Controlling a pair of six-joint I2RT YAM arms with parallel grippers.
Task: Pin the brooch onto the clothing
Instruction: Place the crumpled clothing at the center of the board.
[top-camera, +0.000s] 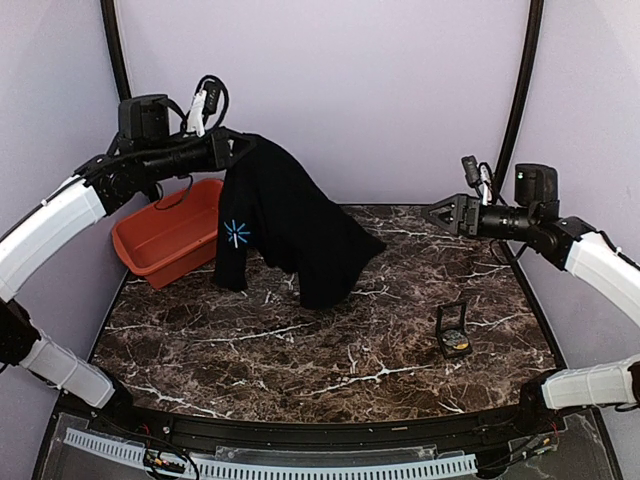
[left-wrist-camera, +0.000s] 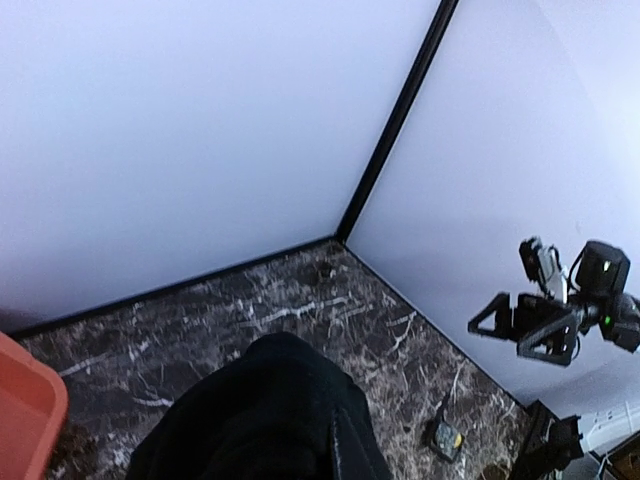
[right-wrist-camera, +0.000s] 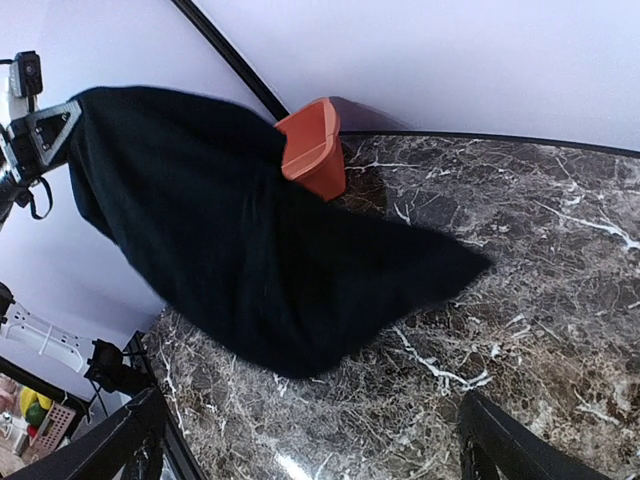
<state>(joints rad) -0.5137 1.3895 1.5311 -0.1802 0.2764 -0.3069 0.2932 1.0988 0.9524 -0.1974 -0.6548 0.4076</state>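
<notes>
T-shirt hangs pinched in left claw; right claw spread wide, empty.

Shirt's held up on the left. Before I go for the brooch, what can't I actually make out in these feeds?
- Left gripper fingertips: buried in the T-shirt in the top view, and absent from the left wrist view.
- Brooch: only a yellow speck in the black case in the top and left wrist views; its pin is too small to see.
- Orange bin interior: partly behind the T-shirt in the top view.
</notes>
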